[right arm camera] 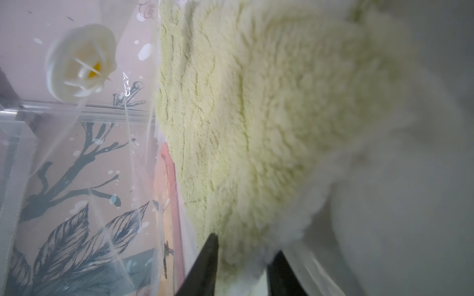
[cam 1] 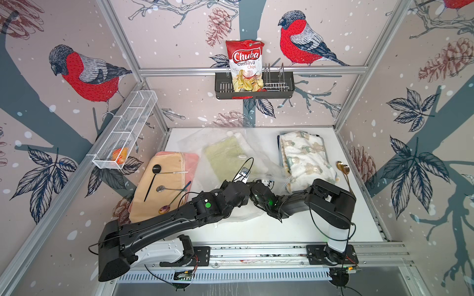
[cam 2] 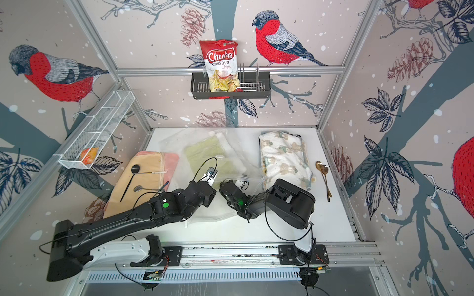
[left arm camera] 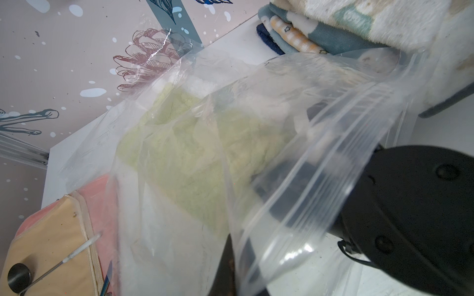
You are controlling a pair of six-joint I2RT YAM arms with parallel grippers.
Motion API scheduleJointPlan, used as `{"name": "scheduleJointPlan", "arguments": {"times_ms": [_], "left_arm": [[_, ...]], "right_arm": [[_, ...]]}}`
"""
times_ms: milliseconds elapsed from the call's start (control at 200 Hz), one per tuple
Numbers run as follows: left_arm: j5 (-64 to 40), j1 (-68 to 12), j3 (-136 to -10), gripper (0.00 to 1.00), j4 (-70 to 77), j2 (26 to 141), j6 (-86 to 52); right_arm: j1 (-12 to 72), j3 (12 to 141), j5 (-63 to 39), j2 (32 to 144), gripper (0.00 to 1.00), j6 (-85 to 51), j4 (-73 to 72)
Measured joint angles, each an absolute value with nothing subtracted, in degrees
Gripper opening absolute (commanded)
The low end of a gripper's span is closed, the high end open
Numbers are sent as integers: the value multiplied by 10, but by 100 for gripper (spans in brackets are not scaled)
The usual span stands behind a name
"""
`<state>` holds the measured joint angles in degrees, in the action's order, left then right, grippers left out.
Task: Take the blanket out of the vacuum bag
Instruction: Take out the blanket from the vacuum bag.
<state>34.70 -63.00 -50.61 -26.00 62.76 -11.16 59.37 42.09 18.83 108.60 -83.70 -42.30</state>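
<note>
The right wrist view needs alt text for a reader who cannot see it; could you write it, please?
The right gripper's two dark fingers straddle the edge of a fluffy pale green blanket inside the vacuum bag, whose white valve cap shows beside it.

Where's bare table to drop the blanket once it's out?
Best: the bare near strip of the table, between both arms and the front rail. The back is crowded: pillow with spoons one side, vacuum bag mid-table, folded blankets and gold spoons the other side.
</note>
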Motion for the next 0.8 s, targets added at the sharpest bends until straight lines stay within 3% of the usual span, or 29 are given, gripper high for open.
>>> {"name": "scheduleJointPlan", "arguments": {"times_ms": [75,320,465,565,725,800], "left_arm": [[347,-630,-506,0,-260,628,-111],[347,-630,-506,0,-260,628,-110],[348,-630,-506,0,-260,628,-110],[348,-630,-506,0,-260,628,-107],[348,-630,-506,0,-260,628,-107],[348,-630,-506,0,-260,628,-107]], "right_arm": [[585,423,186,1084,2,-825,-418],[581,462,198,1052,3,-754,-368],[573,481,202,1058,22,-722,-343],[565,476,186,1075,48,-722,-331],[563,463,157,1085,66,-738,-325],[564,456,151,1087,69,-740,-346]]}}
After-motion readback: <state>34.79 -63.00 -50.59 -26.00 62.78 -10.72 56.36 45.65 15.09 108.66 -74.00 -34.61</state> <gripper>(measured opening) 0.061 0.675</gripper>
